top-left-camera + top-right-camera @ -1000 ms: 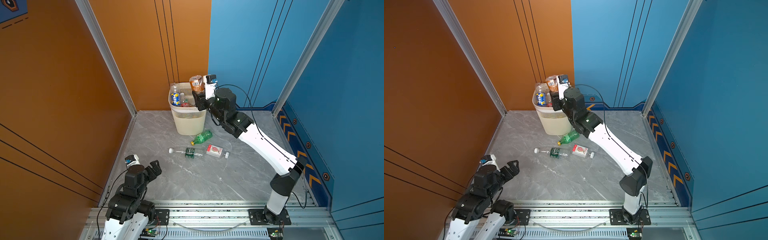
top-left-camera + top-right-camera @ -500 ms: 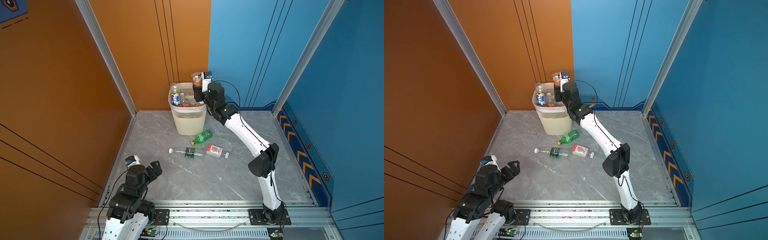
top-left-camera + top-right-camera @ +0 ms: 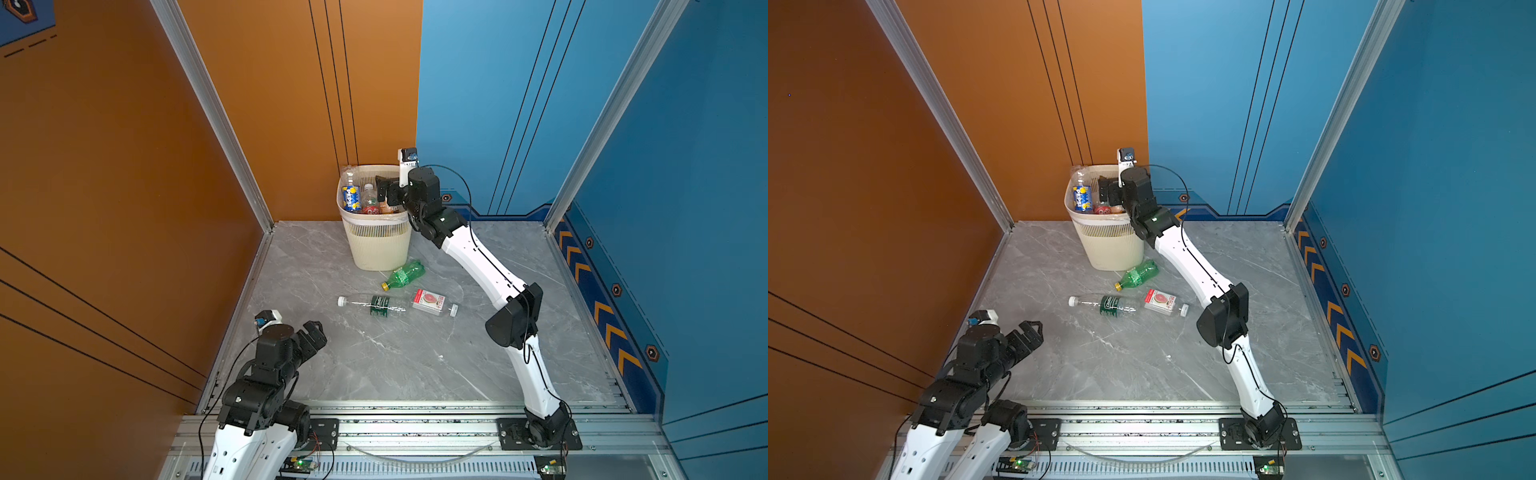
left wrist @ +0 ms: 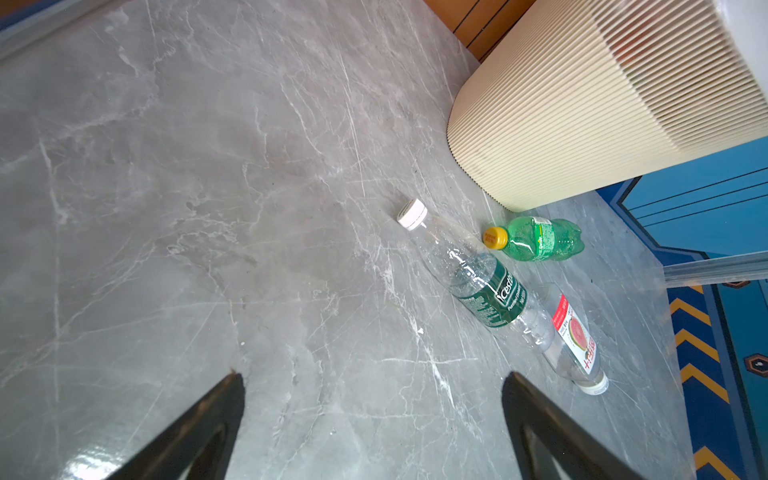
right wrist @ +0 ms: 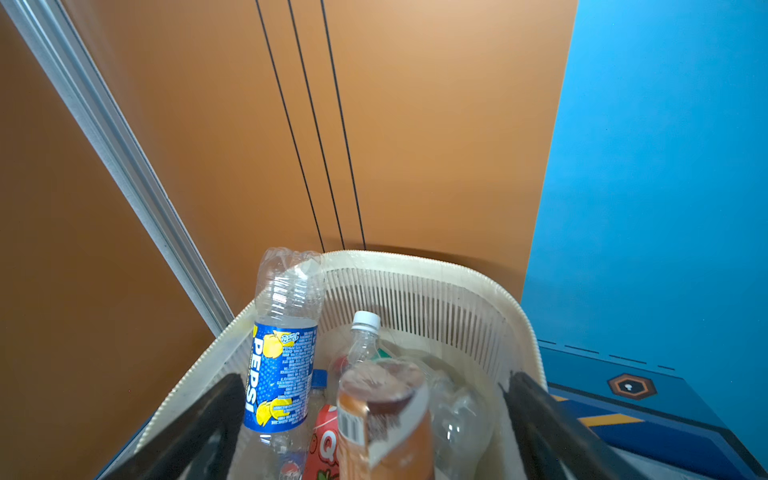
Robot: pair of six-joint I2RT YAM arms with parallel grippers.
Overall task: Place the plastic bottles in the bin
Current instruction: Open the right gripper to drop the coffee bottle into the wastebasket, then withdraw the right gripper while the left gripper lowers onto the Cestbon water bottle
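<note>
Hovering over the bin (image 3: pixel 376 245), right claw (image 3: pixel 384 192): spread wide, gripping nothing. Orange-labelled bottle (image 5: pixel 386 424): between its fingers, clear of both, among others in the bin beside a Pepsi bottle (image 5: pixel 280 374). Left claw (image 4: pixel 374 380): open, empty. Floor by the bin: green bottle (image 3: pixel 405 274), two clear bottles (image 3: pixel 374 305), lying flat.

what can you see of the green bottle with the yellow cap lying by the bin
The small translucent green plastic bottle with a yellow screw cap lies on its side on the grey marbled floor, capped, seemingly empty, with a lobed base and a green label band. It lies close by the foot of the cream slatted plastic bin; contact cannot be told. Its cap end points toward the clear bottle with the dark green label. Nothing holds it.
</note>
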